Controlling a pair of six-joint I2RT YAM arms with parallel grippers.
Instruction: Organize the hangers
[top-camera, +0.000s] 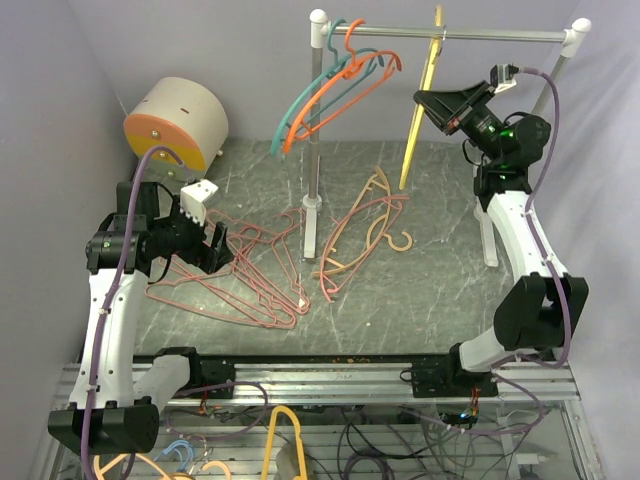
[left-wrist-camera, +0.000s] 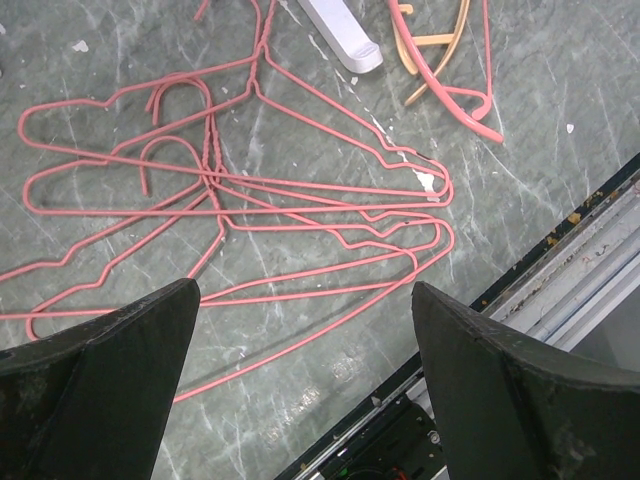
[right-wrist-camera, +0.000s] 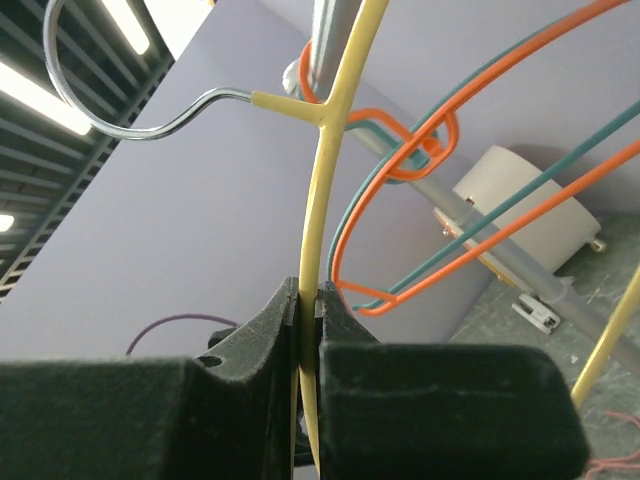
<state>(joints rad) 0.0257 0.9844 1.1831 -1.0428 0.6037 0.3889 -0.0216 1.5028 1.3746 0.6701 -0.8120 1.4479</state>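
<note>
Because the thin pink wire hangers (left-wrist-camera: 213, 175) lie tangled flat toward the near-left corner of the worktop (top-camera: 420, 300), they will likely be light, springy and quick to snag one another; a hook or twisted neck looks the surest hold. The left claw (left-wrist-camera: 305, 290) hovers over them, spread wide and empty. Mid-worktop lie stiffer peach plastic hangers (top-camera: 335, 268). Toward the far edge the right claw (right-wrist-camera: 308, 300) is pinched tight on the yellow plastic hanger (right-wrist-camera: 322, 120) by its smooth arm, beside teal and orange plastic hangers (top-camera: 350, 62) on the silver metal rail (top-camera: 450, 34).
</note>
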